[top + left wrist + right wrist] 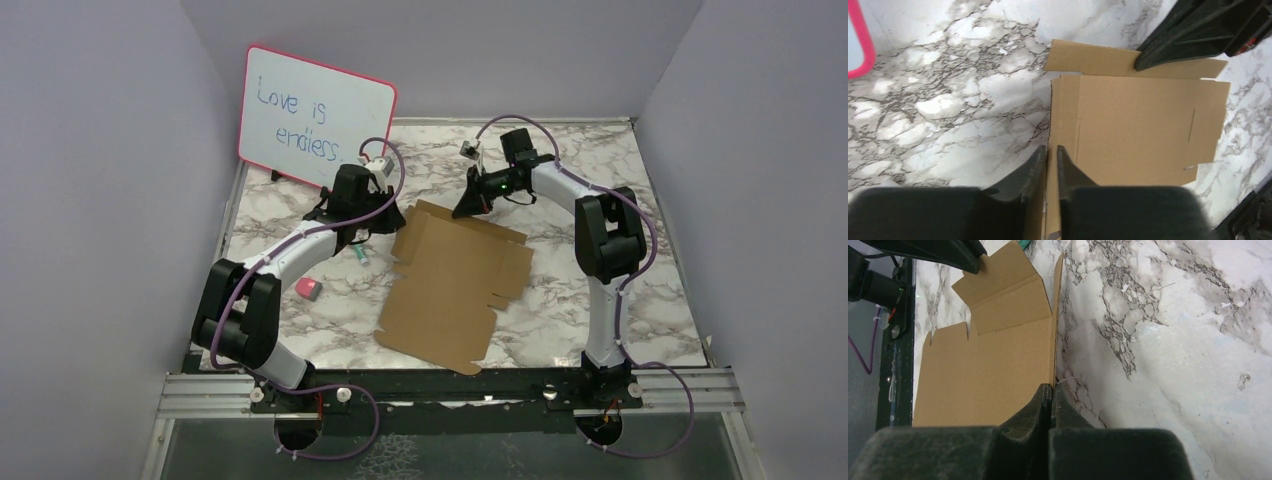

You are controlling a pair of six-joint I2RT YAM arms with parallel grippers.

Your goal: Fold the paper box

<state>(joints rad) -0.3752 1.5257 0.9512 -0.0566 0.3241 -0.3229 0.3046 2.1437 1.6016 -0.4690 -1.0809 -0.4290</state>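
At centre-left of the overhead view, the black left gripper [1052, 150] is opening at a side edge of the flat brown cardboard paper box [455, 285], which is lying mid-frame on the white marble table [640, 300]. The black right gripper [1050, 387], jaws pressed together, is nipping the far edge, probably so the flaps can be raised.

Pink-framed whiteboard [315, 115], pink eraser [308, 290], marble table [570, 320]

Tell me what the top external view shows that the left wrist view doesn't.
Only top external: the writing on the whiteboard, a small pink object, and the paper box in whole outline. Only left wrist: the left gripper opening at the box's edge, close up. Both: the box, the marble table, the whiteboard's pink frame.
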